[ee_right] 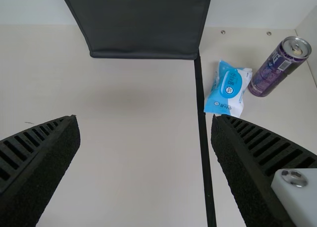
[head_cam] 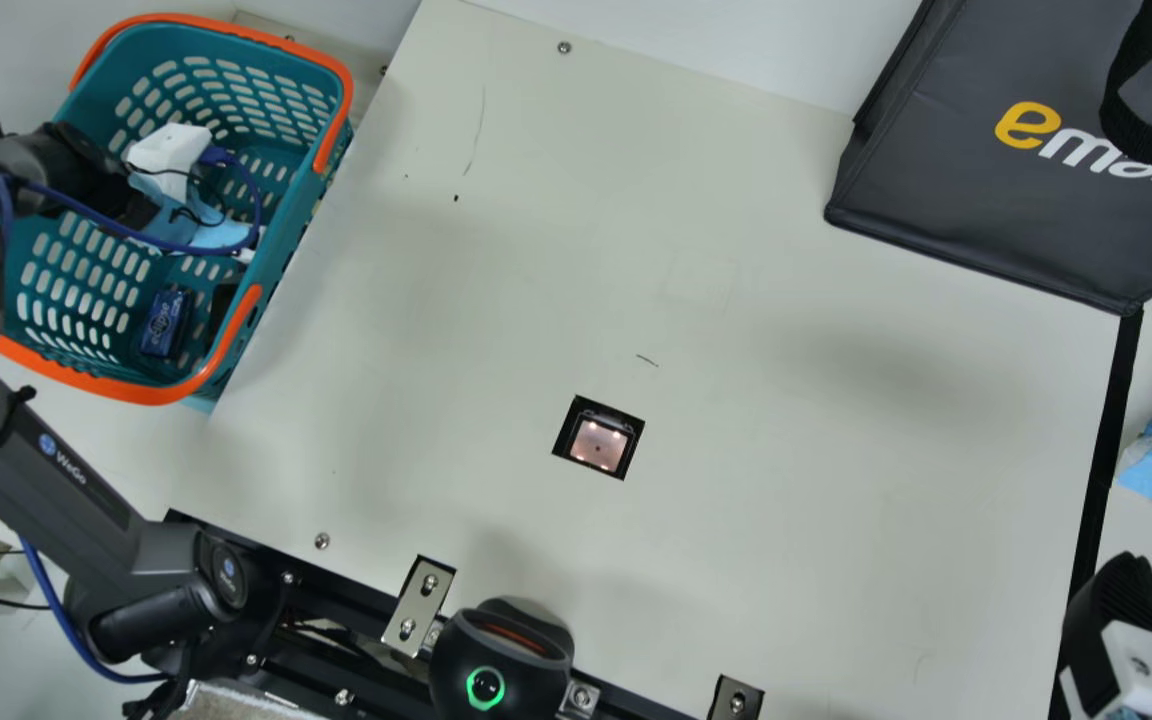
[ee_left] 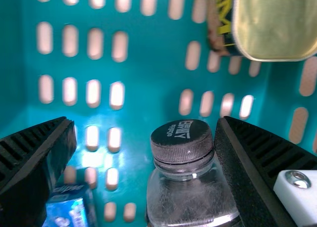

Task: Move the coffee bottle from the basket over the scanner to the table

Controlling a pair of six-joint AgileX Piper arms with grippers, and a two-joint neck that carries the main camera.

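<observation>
Right, grasp step: in the basket (head_cam: pixel 146 393), left gripper (ee_left: pixel 144 120) has its jaws apart, with the coffee bottle (ee_left: pixel 193 195) between them, close to one finger; contact looks likely, but I can't confirm it. Next, centre, close, lift clear, then carry it over the scanner (head_cam: pixel 598 441) and onto the table (head_cam: pixel 836 470). Right gripper (ee_right: pixel 143 117) is at the table's right side, released and holding nothing.

The coffee bottle (ee_left: pixel 190 200) looks glossy, the basket (head_cam: pixel 288 235) smooth plastic, the table (head_cam: pixel 786 550) smooth and matt.
</observation>
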